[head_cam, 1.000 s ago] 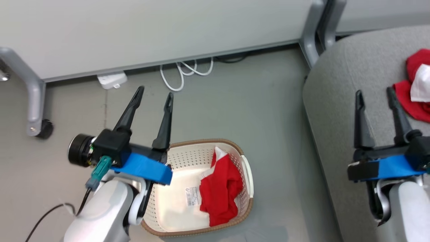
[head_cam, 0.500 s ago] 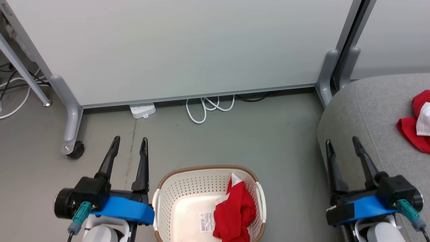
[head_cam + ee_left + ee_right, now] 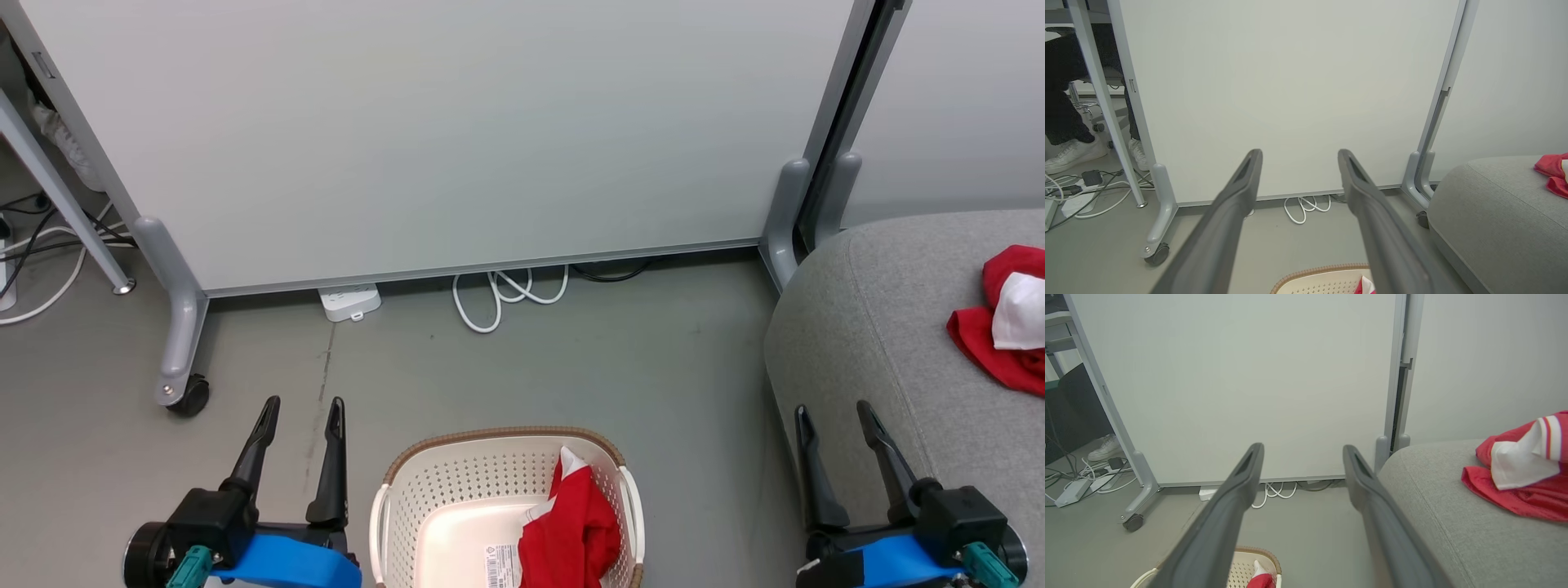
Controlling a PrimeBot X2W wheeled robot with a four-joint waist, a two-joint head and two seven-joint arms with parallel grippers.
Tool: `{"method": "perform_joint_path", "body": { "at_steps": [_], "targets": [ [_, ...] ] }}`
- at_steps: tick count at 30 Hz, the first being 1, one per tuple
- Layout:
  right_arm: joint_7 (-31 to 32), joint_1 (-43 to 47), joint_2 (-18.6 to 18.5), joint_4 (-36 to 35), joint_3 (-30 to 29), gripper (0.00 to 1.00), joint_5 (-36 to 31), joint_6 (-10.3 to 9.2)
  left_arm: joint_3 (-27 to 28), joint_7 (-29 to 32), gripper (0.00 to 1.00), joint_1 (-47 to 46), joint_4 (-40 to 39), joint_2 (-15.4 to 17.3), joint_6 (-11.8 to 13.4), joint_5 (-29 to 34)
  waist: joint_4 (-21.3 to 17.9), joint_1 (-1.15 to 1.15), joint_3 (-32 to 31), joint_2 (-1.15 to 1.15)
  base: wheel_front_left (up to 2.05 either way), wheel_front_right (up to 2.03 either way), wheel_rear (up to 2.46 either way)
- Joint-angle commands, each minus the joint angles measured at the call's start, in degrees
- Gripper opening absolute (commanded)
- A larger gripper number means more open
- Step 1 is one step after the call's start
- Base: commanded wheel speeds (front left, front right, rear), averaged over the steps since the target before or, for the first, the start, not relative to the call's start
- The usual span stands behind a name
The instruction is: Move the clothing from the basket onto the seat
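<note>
The cream basket point(image 3: 424, 498) with its brown rim sits on the floor at the bottom middle of the head view. A nearly all red garment point(image 3: 571, 535) lies bunched against its right wall. A second red garment with white panels point(image 3: 1000, 322) rests on the grey seat point(image 3: 865, 343) at the right; the right wrist view shows it point(image 3: 1523, 473) with striped trim. My left gripper point(image 3: 300, 405) hovers open and empty left of the basket. My right gripper point(image 3: 833, 408) hangs open and empty over the seat's left edge point(image 3: 1425, 506).
A pale partition panel point(image 3: 457, 131) on castor legs point(image 3: 184, 392) stands behind the basket. A white cable loop point(image 3: 498, 298) and a power strip point(image 3: 349, 302) lie at its foot. A person's white shoes point(image 3: 1073, 151) and more cables point(image 3: 1081, 192) show beyond the panel's left end.
The head camera has tilted up and back, so basket and both grippers sit lower in the picture. Both grippers stay open and empty. The garments have not moved.
</note>
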Motion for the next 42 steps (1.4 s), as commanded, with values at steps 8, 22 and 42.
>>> {"method": "perform_joint_path", "body": {
  "at_steps": [8,22,42],
  "targets": [
    [-0.03,2.36,0.70,-0.17,-0.33,1.00,0.39,-0.04,2.94,-0.19,1.00,1.98,0.14,-1.29,-1.61,1.92,0.16,0.01,-0.50,0.00,0.00,0.00,0.00],
    [-0.03,1.11,0.97,0.29,-0.39,1.00,0.33,-0.04,4.39,-0.19,1.00,0.49,1.39,-3.21,-4.18,4.47,-0.08,0.01,0.50,0.00,0.00,0.00,0.00],
    [-0.03,-11.25,1.01,-2.77,-0.59,1.00,-0.03,-0.04,-8.96,-0.19,1.00,-21.41,21.37,-3.98,-8.80,5.27,-8.31,0.01,16.03,0.00,0.00,0.00,0.00]
  ]
}}
